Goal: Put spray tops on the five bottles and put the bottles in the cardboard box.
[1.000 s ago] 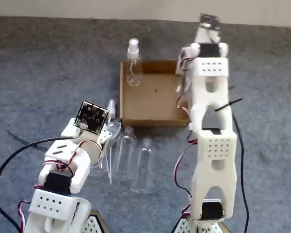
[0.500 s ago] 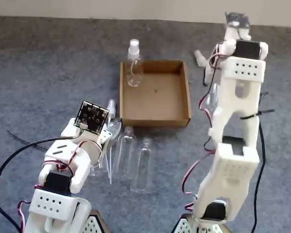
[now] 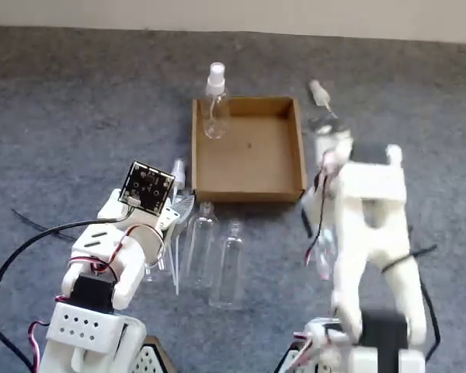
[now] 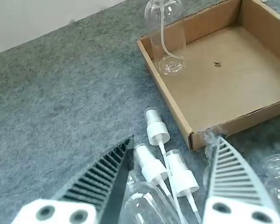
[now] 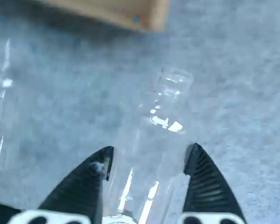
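On the grey carpet (image 3: 78, 116) the cardboard box (image 3: 248, 190) lies open in front of the two arms. One capped bottle (image 3: 214, 105), with its spray top already on, stands upright inside the box, in the far corner on the left arm's side.

Before the front wall of the box a bare bottle (image 3: 202, 241) and a second bare bottle (image 3: 229, 268) lie side by side on the carpet, both without tops.

The left gripper (image 4: 173, 140) hangs near the front corner of the box. Its fingers are wide apart and hold nothing. Below it three loose spray tops (image 4: 156, 132) lie close together, and just beside them is part of a third bare bottle (image 4: 147, 205).

One more spray top (image 3: 318, 93) lies on the carpet next to the far corner of the box, on the right arm's side.

The right gripper (image 5: 149, 151) is low over the carpet, in front of the box on its right side. Its fingers are apart, and an uncapped bottle (image 5: 170, 100) lies between them with the mouth toward the box. The wrist view is smeared, but the fingers are holding the bottle.
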Robot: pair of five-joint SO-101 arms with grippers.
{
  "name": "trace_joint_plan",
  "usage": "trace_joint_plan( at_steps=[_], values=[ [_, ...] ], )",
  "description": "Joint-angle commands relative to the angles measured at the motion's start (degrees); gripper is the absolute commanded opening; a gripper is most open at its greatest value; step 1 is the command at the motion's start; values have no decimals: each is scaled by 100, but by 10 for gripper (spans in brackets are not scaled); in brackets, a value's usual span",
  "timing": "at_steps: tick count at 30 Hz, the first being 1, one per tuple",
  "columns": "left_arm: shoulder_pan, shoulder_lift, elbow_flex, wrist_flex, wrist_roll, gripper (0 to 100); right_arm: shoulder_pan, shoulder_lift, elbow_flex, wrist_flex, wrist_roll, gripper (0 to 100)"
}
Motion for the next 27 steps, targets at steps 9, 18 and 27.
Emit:
trace_joint_plan(
  at_steps=[9, 18, 27],
  values=[
    [-66, 4, -13, -158, 26, 245, -1385, -1798, 2809, -1297, 114, 100],
    [-66, 4, -13, -158, 26, 245, -1684, -1851, 2905, -1332, -114, 416],
    [-66, 4, -13, -158, 26, 245, -1007, -1763, 1147, -558, 62, 429]
  ],
)
